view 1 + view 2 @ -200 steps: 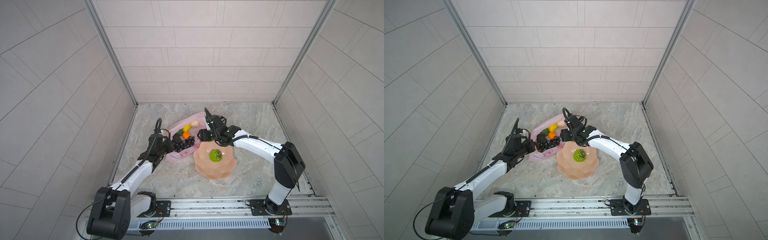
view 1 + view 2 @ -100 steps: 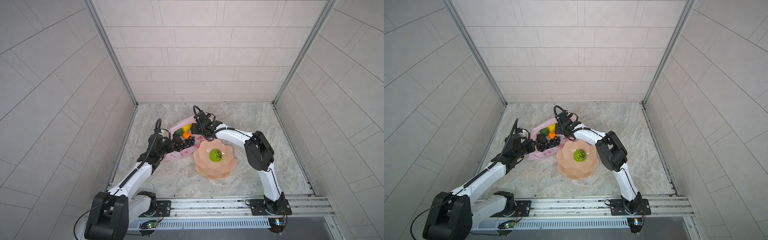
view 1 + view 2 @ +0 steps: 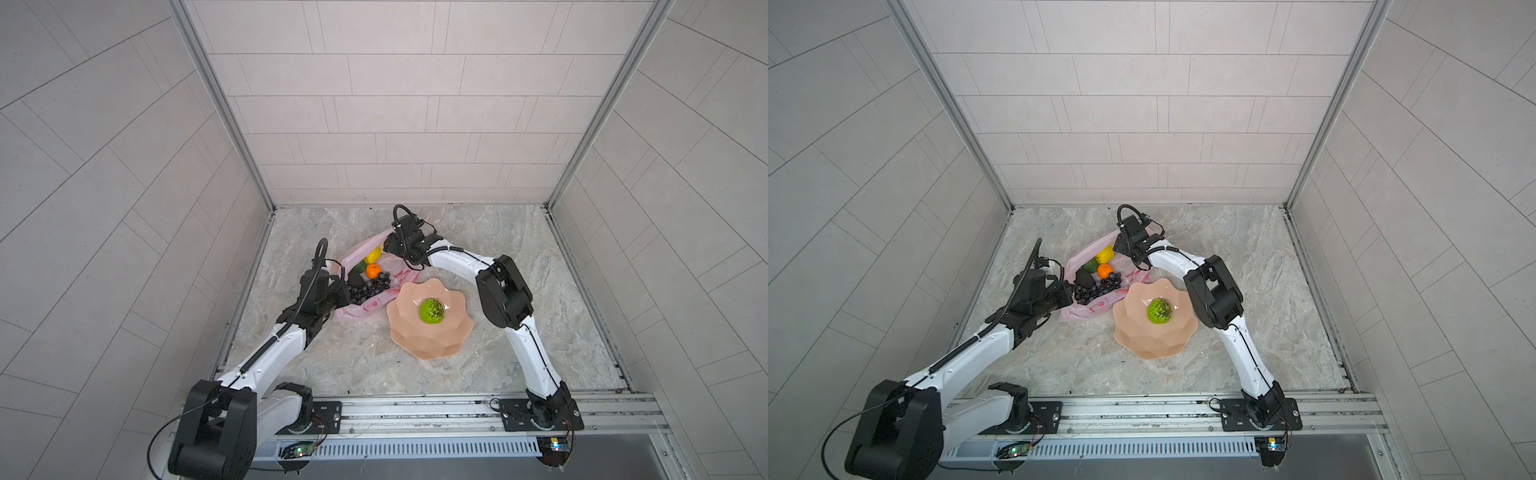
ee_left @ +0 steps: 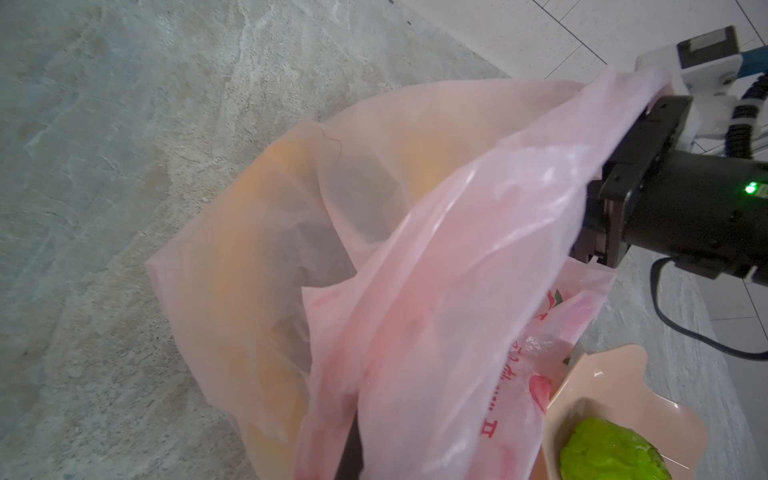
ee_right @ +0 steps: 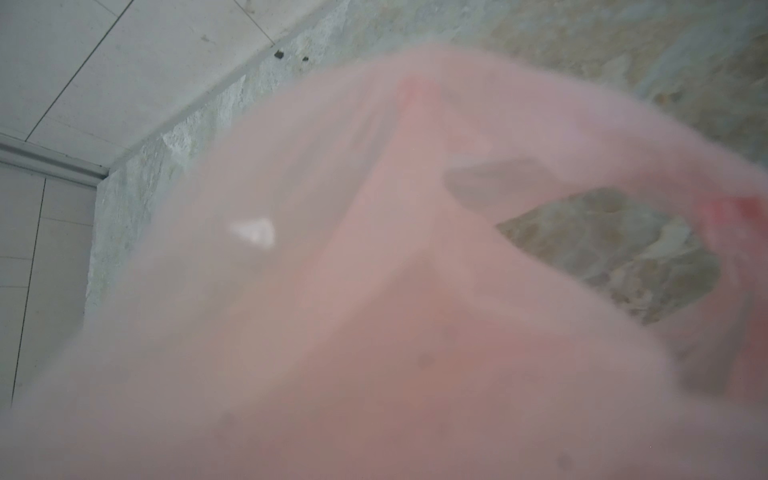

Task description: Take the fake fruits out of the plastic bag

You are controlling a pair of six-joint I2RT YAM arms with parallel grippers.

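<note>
plastic bag (image 3: 362, 310) spans left tool (image 3: 343, 293) to right tool (image 3: 388, 246)

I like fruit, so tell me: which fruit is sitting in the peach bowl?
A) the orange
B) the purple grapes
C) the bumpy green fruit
C: the bumpy green fruit lies alone in the peach scalloped bowl, while the orange and the grape bunch lie in the pink plastic bag.
</note>
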